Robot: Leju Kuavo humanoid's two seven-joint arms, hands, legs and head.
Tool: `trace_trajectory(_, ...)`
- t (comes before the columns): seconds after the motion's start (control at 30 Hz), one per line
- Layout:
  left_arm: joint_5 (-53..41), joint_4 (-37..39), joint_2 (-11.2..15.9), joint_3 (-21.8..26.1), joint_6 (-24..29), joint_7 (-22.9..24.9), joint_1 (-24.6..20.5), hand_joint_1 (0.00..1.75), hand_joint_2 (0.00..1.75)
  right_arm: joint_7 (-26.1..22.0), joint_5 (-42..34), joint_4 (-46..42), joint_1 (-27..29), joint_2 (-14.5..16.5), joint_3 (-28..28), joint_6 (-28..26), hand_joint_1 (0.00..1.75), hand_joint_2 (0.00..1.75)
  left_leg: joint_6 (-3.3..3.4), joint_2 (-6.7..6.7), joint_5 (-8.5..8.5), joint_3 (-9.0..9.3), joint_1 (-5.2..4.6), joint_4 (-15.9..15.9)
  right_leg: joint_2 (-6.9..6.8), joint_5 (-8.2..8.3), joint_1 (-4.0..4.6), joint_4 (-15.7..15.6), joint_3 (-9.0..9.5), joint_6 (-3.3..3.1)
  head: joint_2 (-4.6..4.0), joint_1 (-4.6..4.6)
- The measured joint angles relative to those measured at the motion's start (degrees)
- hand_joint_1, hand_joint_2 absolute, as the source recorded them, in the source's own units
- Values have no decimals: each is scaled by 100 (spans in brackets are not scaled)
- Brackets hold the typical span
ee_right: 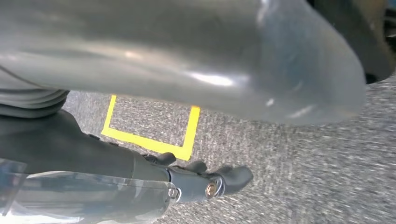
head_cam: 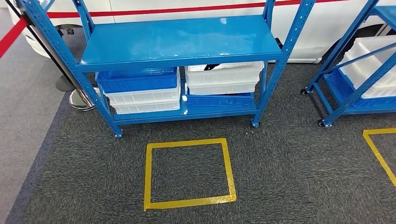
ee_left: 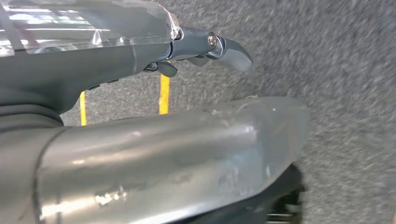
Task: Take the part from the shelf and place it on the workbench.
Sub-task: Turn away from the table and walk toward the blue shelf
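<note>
Evenly and brightly lit from above in the head view, with soft white glare on the top shelf board point(head_cam: 182, 39) and only faint shadow under the blue shelf point(head_cam: 187, 112). Sharp across the dark carpet point(head_cam: 289, 177) and the yellow tape square point(head_cam: 189, 172); slightly bowed lines toward the edges. Softer in both wrist views: carpet smeared, perhaps from motion; close silver arm casing point(ee_left: 177, 158) out of focus with streaky highlights; bright specular patch on the other casing point(ee_right: 210, 79).
</note>
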Motion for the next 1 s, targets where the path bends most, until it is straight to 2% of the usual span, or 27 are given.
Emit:
trace_trajectory(0.07,-2,0,-2,0,-1,0,-12,0,0,-3,-1,0,4,-8,-8,-4,0,0,9,-19,-36,40,-2,-20,24,-257,-5,708,-470,35,0,2)
trace_trajectory(0.1,-7,0,-3,0,-2,0,-9,0,0,-4,-1,0,9,-11,-10,-10,0,0,6,-31,-67,62,-5,-15,27,-253,-6,920,-652,50,0,2)
trace_trajectory(0.13,-13,0,-4,0,-2,1,-2,0,0,-4,-2,0,17,-14,-13,-19,0,0,2,-45,-100,92,-7,-7,27,-122,-7,938,-744,61,0,1)
trace_trajectory(0.17,-20,0,-8,0,-3,1,4,0,0,-4,-2,0,24,-15,-17,-27,0,0,-5,-60,-137,130,-7,4,27,119,-9,732,-722,64,0,3)
trace_trajectory(0.2,-26,0,-11,0,-4,1,7,0,0,-4,-3,0,30,-17,-23,-36,0,0,-17,-73,-180,169,-7,21,30,415,-12,378,-623,59,0,4)
trace_trajectory(0.23,-30,0,-16,0,-4,1,6,0,0,-4,-3,1,36,-18,-31,-44,0,0,-39,-83,-230,192,-20,51,37,636,-5,17,-506,49,0,4)
trace_trajectory(0.27,-32,0,-20,0,-5,1,1,0,0,-4,-4,1,34,-19,-39,-49,0,0,-65,-94,-276,202,-31,80,45,771,-4,-256,-411,26,0,0)
trace_trajectory(0.3,-34,0,-21,0,-5,0,-3,0,0,-4,-4,2,32,-19,-45,-53,0,0,-93,-100,-315,202,-39,104,54,815,3,-410,-358,0,0,-7)
trace_trajectory(0.4,-53,0,-28,0,-6,1,-7,0,0,-3,-9,2,28,-11,-56,-52,0,0,-173,-106,-381,215,-39,127,57,769,-1,-480,-321,-83,0,-21)
trace_trajectory(0.47,-79,0,-32,-1,-5,2,-9,0,0,-3,-12,2,29,0,-62,-51,0,0,-247,-83,-525,146,-30,337,44,760,-33,-514,-288,-136,0,-61)
trace_trajectory(0.5,-87,0,-32,-1,-4,4,-9,0,0,-3,-13,2,29,4,-64,-51,0,0,-287,-70,-667,22,-7,608,35,749,-43,-522,-270,-159,0,-82)
trace_trajectory(0.57,-92,0,-32,-2,-3,8,-4,0,0,-4,-15,2,29,3,-75,-51,0,0,-353,-56,-954,-362,47,1334,22,714,-44,-523,-239,-185,0,-106)
trace_trajectory(0.6,-92,0,-32,-2,-2,10,-1,0,0,-4,-15,2,30,2,-81,-44,0,0,-376,-52,-1010,-528,74,1609,19,694,-44,-522,-219,-185,0,-106)
trace_trajectory(0.63,-92,0,-32,-2,-4,13,2,0,0,-4,-12,2,31,2,-86,-18,0,0,-390,-49,-939,-600,94,1672,18,672,-47,-522,-192,-178,0,-106)
trace_trajectory(0.67,-93,0,-31,-2,-8,15,3,0,0,-4,-8,2,31,-2,-89,30,0,0,-394,-45,-763,-564,108,1513,20,648,-51,-522,-158,-167,0,-106)
trace_trajectory(0.73,-97,0,-31,-2,-18,17,4,0,0,-6,4,3,34,-25,-89,174,0,0,-373,-32,-311,-301,117,823,23,594,-61,-523,-80,-128,0,-107)
trace_trajectory(0.77,-98,0,-31,-3,-21,18,0,0,0,-9,8,3,33,-47,-89,241,0,0,-346,-24,-186,-173,103,513,25,569,-58,-519,-56,-97,0,-108)
trace_trajectory(0.8,-99,0,-32,-3,-22,19,-5,0,0,-13,9,3,31,-69,-90,276,0,0,-314,-17,-141,-93,86,321,23,552,-54,-517,-47,-63,0,-107)
trace_trajectory(0.87,-101,0,-32,-4,-14,20,-10,0,0,-19,8,3,26,-96,-91,243,0,0,-248,-18,-186,-59,49,222,11,541,-50,-533,-44,11,0,-108)
trace_trajectory(0.93,-100,0,-34,-4,-5,20,-4,0,0,-20,5,2,18,-96,-93,189,0,0,-172,-27,-167,-20,67,149,-3,506,-55,-529,-26,76,0,-104)
trace_trajectory(0.97,-101,0,-35,-4,-5,20,-3,0,0,-20,5,2,15,-98,-93,208,0,0,-130,-27,-153,13,77,102,-2,428,-57,-421,-64,94,0,-98)
trace_trajectory(1.0,-102,0,-36,-5,-9,20,-7,0,0,-20,6,2,12,-105,-93,255,0,0,-92,-24,-144,42,86,63,5,293,-57,-187,-174,105,0,-91)
